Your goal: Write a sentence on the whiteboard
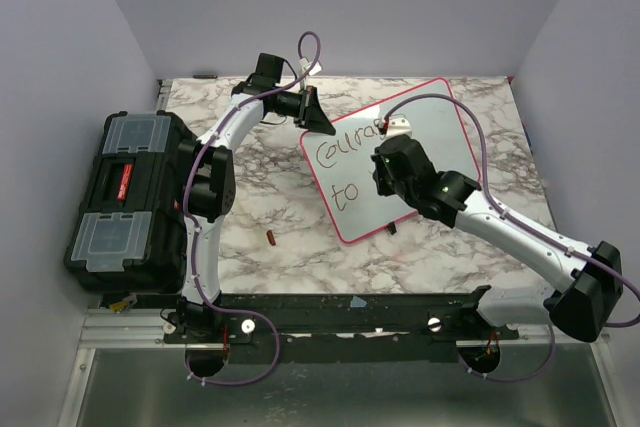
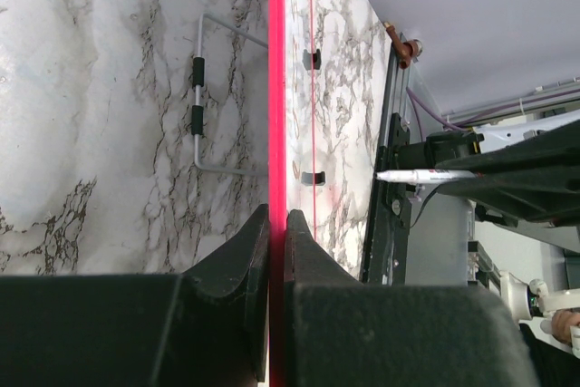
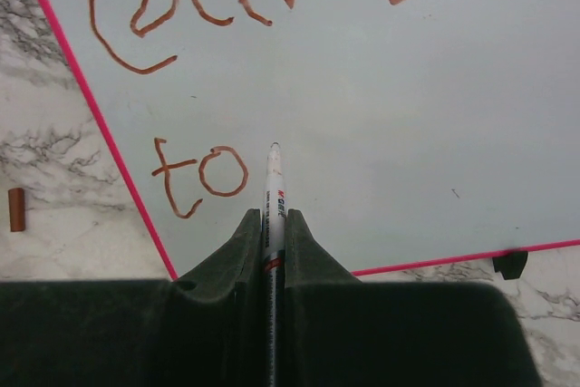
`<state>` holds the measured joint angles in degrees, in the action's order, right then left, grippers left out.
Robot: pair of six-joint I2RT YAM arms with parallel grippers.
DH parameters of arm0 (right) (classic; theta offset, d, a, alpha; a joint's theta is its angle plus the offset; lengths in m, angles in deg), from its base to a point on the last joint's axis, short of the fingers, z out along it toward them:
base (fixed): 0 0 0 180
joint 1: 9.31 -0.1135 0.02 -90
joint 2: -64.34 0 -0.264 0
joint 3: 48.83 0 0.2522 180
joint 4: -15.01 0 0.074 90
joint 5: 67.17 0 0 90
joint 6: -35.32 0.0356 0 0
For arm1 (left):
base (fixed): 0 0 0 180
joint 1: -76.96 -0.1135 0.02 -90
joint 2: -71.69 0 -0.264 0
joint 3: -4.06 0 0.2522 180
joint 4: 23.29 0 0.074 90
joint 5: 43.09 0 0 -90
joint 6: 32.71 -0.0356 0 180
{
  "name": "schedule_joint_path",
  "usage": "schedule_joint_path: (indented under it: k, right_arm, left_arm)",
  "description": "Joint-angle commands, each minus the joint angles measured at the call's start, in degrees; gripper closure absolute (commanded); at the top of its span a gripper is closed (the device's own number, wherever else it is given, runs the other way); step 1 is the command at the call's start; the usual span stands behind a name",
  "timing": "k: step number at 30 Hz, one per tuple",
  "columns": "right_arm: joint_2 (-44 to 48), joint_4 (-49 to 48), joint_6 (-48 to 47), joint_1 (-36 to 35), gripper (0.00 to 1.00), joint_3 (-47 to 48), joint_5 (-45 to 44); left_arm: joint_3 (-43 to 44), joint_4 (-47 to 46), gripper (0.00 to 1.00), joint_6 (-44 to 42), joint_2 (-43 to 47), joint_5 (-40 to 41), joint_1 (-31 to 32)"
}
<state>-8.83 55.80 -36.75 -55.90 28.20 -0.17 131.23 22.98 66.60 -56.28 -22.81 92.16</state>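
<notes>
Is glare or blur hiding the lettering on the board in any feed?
Right wrist: lettering and marker sharp, no glare. Top external: glare patch near the whiteboard's top edge, above the writing, lettering small, first line's end behind the right arm. Left wrist: whiteboard edge-on, a bright red streak, no writing visible.

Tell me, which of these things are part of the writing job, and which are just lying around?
In use:
- whiteboard, its edge clamped by the left gripper
- writing on it
- marker, held by the right gripper

Lying about:
- black toolbox
- small brown piece beside the board
</notes>
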Motion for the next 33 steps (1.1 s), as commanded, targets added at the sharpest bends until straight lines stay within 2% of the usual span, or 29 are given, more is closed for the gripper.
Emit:
schedule_joint_path:
  k: [1, 8, 21, 33]
  right_arm:
    - [0.7, -3.6, 1.0, 1.2, 0.99, -2.2, -1.7]
    - [-1.1, -6.3, 1.7, 5.6, 0.99, -3.2, 1.8]
    - [-5.8, -9.4, 1.2, 6.3, 0.99, -0.8, 4.5]
    - [-8.7, -12.0, 1.2, 7.0, 0.99, 0.7, 3.0]
  left_arm:
    - [-0.1, -3.5, 1.00, -5.1, 1.2, 0.3, -0.3]
    - [-0.1, -3.3, 1.00, -5.2, 1.1, 0.2, -0.3]
    - [0.1, -3.1, 1.00, -5.3, 1.1, 0.2, -0.3]
    - [0.1, -3.3, 1.00, -5.2, 1.0, 0.1, -0.3]
